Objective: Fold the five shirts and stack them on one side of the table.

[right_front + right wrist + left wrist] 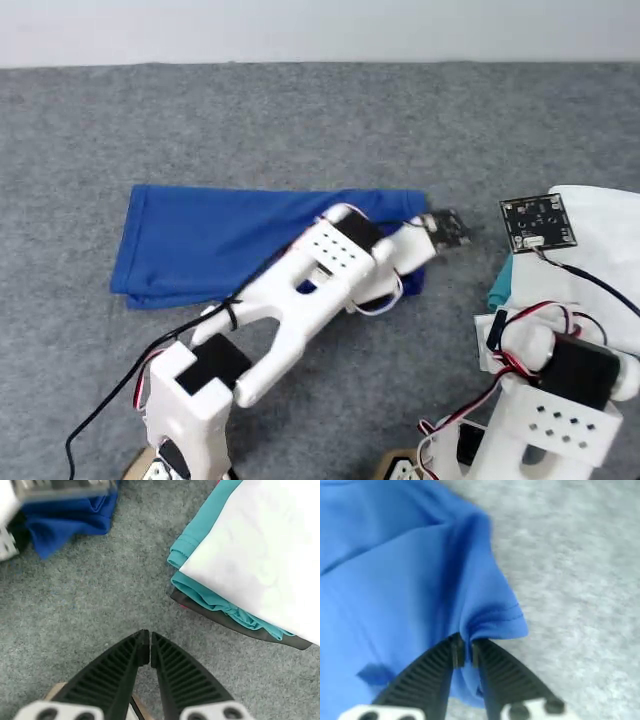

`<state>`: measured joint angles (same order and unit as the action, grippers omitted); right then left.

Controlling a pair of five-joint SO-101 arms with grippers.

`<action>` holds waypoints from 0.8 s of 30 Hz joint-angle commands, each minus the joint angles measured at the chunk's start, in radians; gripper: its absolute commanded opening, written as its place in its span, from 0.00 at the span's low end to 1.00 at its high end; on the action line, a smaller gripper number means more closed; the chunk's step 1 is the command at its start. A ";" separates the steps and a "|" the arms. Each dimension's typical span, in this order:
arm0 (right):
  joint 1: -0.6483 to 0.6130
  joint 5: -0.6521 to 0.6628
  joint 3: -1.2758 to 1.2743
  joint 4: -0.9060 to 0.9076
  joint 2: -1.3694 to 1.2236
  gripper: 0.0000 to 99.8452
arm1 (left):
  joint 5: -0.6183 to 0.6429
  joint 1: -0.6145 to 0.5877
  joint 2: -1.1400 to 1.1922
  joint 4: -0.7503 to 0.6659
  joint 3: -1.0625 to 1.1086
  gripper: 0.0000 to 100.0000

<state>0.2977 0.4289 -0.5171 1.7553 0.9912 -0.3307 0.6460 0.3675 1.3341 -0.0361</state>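
Left wrist view: ribbed left pincer [464, 652] pinches smooth, bunched blue shirt [395, 580].

Soft, even light is falling on the grey table [80, 130], probably from overhead, and the left arm [300, 300] is casting only a faint shadow beneath itself. At the table's right edge the white shirt [600, 215] is glaring, its folds washing out. In the left wrist view the blue shirt [395, 580] is blurring, its creases shading dark, while the left gripper [465, 647] is showing crisp. In the right wrist view the white shirt is again blooming pale.
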 commanded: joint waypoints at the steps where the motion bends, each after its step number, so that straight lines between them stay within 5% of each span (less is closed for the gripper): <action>1: 0.012 0.003 0.006 0.031 0.004 0.02 | -0.002 -0.057 -0.066 -0.084 -0.001 0.01; 14: 0.012 0.003 -0.040 0.031 0.012 0.02 | -0.003 -0.166 0.066 -0.339 -0.010 0.02; 20: 0.012 0.006 -0.040 0.031 0.012 0.02 | 0.002 -0.207 0.071 -0.341 -0.045 0.21; 24: 0.012 0.008 -0.040 0.031 0.012 0.02 | -0.031 -0.238 0.074 -0.354 -0.051 0.21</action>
<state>0.2977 0.4289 -0.5631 1.7553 0.9912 -0.3383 0.4281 0.4503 1.0073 -0.0391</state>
